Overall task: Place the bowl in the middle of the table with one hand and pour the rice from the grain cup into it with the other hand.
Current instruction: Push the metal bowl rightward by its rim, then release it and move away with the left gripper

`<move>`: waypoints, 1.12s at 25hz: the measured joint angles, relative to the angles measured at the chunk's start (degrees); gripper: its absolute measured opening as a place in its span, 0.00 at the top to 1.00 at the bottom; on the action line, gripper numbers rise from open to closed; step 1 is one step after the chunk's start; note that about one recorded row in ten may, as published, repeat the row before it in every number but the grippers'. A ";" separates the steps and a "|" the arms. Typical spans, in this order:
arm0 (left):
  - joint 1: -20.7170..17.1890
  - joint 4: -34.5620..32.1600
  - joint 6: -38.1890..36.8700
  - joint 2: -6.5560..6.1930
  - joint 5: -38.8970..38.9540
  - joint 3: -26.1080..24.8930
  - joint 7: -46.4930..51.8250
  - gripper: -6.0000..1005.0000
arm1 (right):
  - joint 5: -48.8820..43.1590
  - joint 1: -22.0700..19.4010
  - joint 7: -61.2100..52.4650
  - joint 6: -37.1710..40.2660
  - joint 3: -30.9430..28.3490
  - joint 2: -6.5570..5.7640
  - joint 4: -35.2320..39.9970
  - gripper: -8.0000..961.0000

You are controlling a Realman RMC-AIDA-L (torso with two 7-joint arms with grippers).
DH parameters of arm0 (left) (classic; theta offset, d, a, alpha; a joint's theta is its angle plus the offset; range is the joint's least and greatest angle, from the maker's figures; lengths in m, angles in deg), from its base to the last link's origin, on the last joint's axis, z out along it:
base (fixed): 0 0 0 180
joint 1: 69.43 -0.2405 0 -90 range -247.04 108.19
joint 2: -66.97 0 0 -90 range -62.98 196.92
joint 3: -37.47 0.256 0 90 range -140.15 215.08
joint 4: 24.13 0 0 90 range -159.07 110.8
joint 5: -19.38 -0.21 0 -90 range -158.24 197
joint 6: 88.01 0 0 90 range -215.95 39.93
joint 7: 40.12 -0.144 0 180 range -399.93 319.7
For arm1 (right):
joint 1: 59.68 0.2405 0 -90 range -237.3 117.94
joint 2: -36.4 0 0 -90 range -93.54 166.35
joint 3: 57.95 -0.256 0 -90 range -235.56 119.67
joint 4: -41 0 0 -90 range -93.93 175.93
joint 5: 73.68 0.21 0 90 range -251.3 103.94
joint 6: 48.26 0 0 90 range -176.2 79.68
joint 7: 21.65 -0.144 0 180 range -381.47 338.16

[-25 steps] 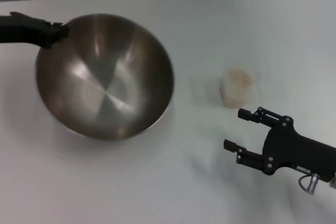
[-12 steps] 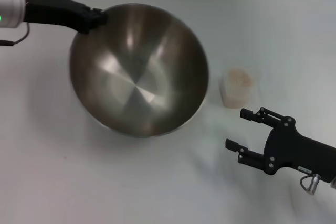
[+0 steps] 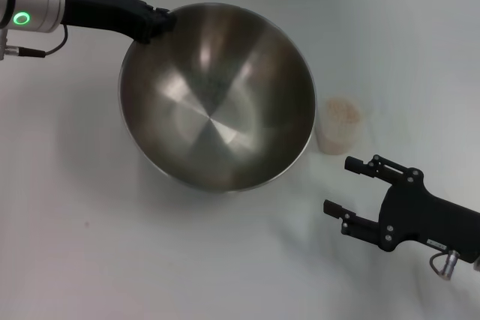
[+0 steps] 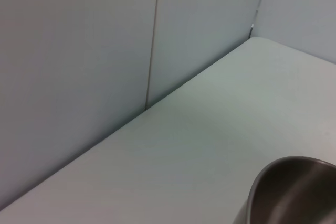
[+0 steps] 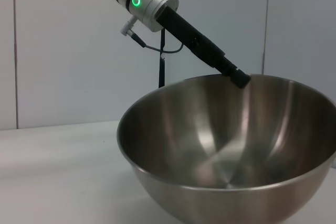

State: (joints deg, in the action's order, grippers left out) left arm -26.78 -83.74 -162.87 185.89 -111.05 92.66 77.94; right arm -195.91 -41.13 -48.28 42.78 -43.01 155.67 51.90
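Head view: bowl (image 3: 217,97) held just above surface (image 3: 112,260), near middle, tilted. Left gripper (image 3: 159,20) clamped on bowl rim at far left side. Cup (image 3: 337,125) with rice (image 3: 340,109) stands just right of bowl, apart from it. Right gripper (image 3: 351,194) hovers near cup, fingers apart, holding nothing.

Left wrist view: only part of bowl rim (image 4: 289,187), surface (image 4: 210,129), wall.

Right wrist view: left gripper (image 5: 240,79) pinches far rim of bowl (image 5: 226,150); bowl inside is bare.
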 joint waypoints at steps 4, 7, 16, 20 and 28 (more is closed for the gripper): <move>0.04 0.08 0.21 -0.01 0.00 0.01 0.00 0.95 | 0.00 -0.02 0.00 -0.03 0.00 0.00 0.00 0.25; 0.05 0.29 0.23 -0.01 0.02 0.00 0.00 0.95 | 0.00 -0.01 0.00 -0.06 0.00 -0.07 0.00 0.25; 0.29 5.40 3.47 -0.21 1.67 0.13 -1.80 0.95 | 0.00 -0.01 0.00 0.00 0.00 -0.09 0.01 0.25; 0.51 7.79 4.99 -0.28 1.80 0.43 -2.95 0.95 | 0.00 -0.13 0.00 0.14 0.00 -0.09 0.06 0.25; 0.49 9.01 6.04 -0.28 1.82 0.52 -3.42 0.95 | -0.01 -0.19 0.00 0.32 0.00 -0.09 0.05 0.25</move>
State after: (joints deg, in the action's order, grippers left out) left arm -26.29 -74.74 -156.83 185.62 -109.22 93.18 74.52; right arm -195.92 -41.32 -48.28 43.10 -43.01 155.58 51.94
